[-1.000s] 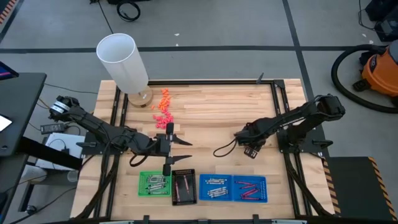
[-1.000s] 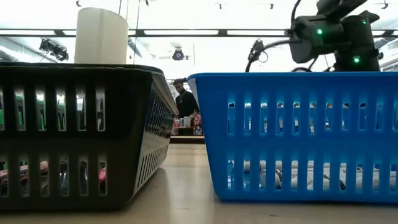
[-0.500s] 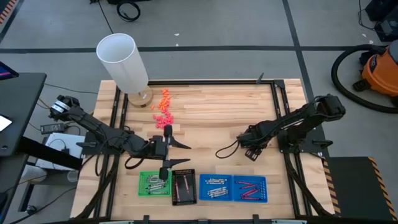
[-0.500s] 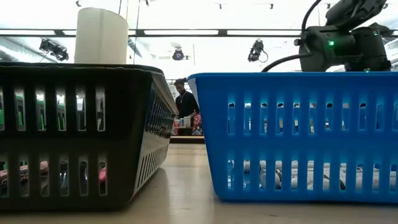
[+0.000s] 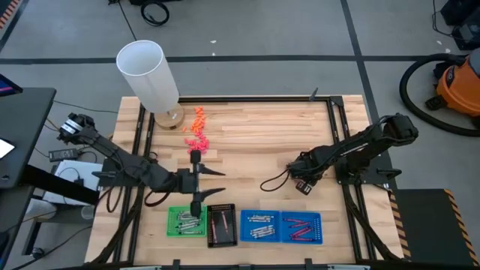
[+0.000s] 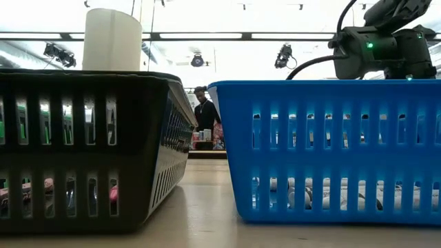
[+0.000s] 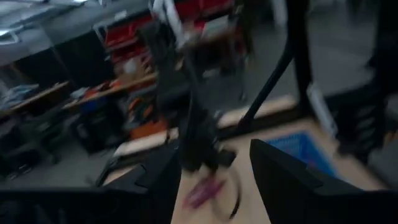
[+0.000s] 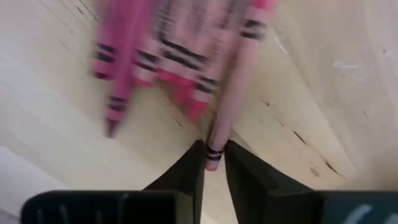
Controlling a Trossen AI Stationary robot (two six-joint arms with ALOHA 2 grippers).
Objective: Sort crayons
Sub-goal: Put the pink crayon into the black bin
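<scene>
While the right gripper [image 8: 214,163] sits low over the wood of the table [image 5: 255,135], right of centre, I see in its wrist view the two dark fingers [image 8: 189,168] drawn in close on the banded end of one pink crayon [image 8: 231,99], which runs away from the tips toward a loose heap of pink crayons [image 8: 161,56] lying on the boards. It looks pinched rather than merely framed, though motion blur leaves me less than certain. From above that gripper is too small for me to judge its spread.

The left gripper [image 5: 201,180] hangs over the near-left part of the table with its fingers spread wide, both pointing right, across the table toward the other arm; I see nothing between them.

Along the near edge stand the green tray holding grey sticks, a black tray [image 5: 222,225] with reddish ones, and a blue tray [image 5: 281,226] with grey crayons in its left half and red ones in its right. A white cylinder [image 5: 147,75] stands at the far-left corner
</scene>
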